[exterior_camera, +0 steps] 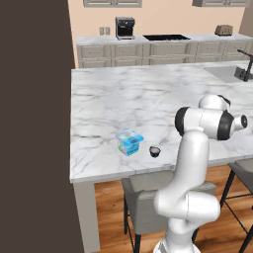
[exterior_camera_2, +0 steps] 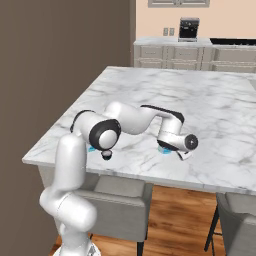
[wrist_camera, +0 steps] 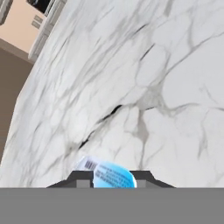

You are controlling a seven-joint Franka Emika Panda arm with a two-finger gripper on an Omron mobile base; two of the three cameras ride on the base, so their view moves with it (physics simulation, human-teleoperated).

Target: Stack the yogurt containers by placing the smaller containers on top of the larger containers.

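Nearest us in the left base view, the white arm (exterior_camera: 190,163) rises from the lower right, in front of a grey stool (exterior_camera: 143,197). Beyond it, near the front edge of the marble island counter (exterior_camera: 123,94), sits the light-blue yogurt pack (exterior_camera: 129,142). The tiny dark cup (exterior_camera: 154,151) stands just beside it to the right, apart from it and not stacked.

From the right base view, the arm bends low across the counter. Its elbow hides most of the yogurt pack (exterior_camera: 129,142), leaving a blue sliver (exterior_camera_2: 91,148). The dark cup (exterior_camera_2: 106,155) peeks out below the elbow. Further right, the gripper (exterior_camera_2: 166,148) points down at the counter, with a bit of blue under it (well apart from the pack and cup).

Looking along the hand, a blue-lidded container (wrist_camera: 111,174) with a barcode label fills the space between the two dark fingertips (wrist_camera: 78,180). They sit against its sides, so we judge the hand nearly closed and gripping it. We cannot tell its size.

We judge this to be the grasping step, with nothing stacked yet. Next, we would need a straight lift clear of the marble, a carry across to the yogurt pack, and a centred, level set-down on its lid.
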